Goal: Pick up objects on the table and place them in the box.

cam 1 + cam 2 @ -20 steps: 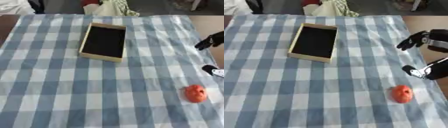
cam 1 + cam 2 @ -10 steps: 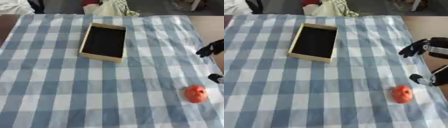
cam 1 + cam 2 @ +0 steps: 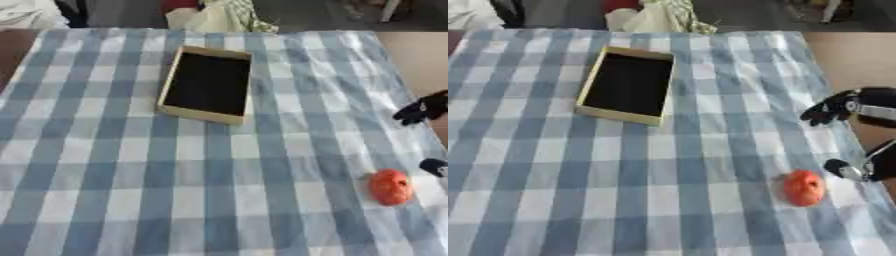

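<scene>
Orange-red fruit (image 3: 804,187), small, rounded, likely light and prone to rolling, lies on the checked tabletop (image 3: 623,175) well apart from the box (image 3: 626,85), best cupped around its middle by the empty, part-curled right hand (image 3: 846,107) nearby.

Lighting: even, soft daylight, moderately bright. Shadows: faint, beside the shallow tan cardboard box (image 3: 207,84). Glare: slight, far edge. Focus: soft overall blur, both views.

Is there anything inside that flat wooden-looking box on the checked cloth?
The shallow tan box shows only a plain dark bottom, nothing lying in it. The round orange-red object sits outside on the blue checked tablecloth.
</scene>
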{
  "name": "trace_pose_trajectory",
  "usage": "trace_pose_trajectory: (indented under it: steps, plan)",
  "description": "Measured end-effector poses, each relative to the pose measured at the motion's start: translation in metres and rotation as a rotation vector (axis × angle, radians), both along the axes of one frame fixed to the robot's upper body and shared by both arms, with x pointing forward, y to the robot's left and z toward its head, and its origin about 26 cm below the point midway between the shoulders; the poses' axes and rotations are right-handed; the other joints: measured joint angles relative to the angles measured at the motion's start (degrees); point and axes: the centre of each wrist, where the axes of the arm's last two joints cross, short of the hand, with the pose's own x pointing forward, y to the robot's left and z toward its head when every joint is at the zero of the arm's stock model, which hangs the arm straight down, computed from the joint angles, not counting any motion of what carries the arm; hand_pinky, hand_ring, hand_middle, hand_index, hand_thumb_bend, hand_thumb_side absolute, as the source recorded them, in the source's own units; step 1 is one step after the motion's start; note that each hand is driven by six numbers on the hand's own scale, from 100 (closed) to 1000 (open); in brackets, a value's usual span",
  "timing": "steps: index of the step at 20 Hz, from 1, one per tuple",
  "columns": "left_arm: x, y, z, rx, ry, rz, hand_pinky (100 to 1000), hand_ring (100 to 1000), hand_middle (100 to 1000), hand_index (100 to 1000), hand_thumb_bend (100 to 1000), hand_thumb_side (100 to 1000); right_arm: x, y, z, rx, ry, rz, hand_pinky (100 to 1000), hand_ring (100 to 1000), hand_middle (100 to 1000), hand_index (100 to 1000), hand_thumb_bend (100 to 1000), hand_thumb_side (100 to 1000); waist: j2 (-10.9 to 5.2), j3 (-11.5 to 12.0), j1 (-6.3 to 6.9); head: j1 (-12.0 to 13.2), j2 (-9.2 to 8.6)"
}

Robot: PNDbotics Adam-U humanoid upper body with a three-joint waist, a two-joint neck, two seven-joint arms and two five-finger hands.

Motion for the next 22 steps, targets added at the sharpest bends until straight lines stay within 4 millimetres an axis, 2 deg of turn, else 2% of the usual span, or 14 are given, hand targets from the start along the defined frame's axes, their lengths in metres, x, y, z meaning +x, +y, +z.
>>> trace_pose_trajectory:
  steps: [5,12,16,21,22]
  plan:
    - [0.0,0.0,0.0,0.0,0.001,0.0,738,759,703,819,557,662,0.002,-0.002,-0.009,-0.032,0.002,-0.011,831,825,778,904,356,160,0.0,-0.01,0.03,-0.02,0.0]
    - [0.0,0.0,0.0,0.001,0.003,0.0,739,758,702,819,557,662,0.006,-0.006,-0.024,-0.074,-0.014,-0.027,810,786,729,884,378,200,0.01,0.11,0.08,-0.07,0.0]
    - [0.0,0.0,0.0,0.002,0.003,-0.001,739,758,702,819,557,662,0.008,-0.008,-0.033,-0.088,-0.013,-0.034,804,776,703,876,410,193,0.02,0.13,0.18,-0.12,0.0]
    - [0.0,0.0,0.0,0.004,0.005,-0.002,740,757,702,819,556,663,0.011,-0.009,-0.042,-0.099,-0.028,-0.041,768,748,676,864,405,200,0.02,0.18,0.26,-0.17,0.0]
    - [0.0,0.0,0.0,0.005,0.006,-0.002,740,757,701,819,556,663,0.011,-0.01,-0.044,-0.096,-0.028,-0.042,760,743,671,861,377,203,0.02,0.2,0.31,-0.2,0.0]
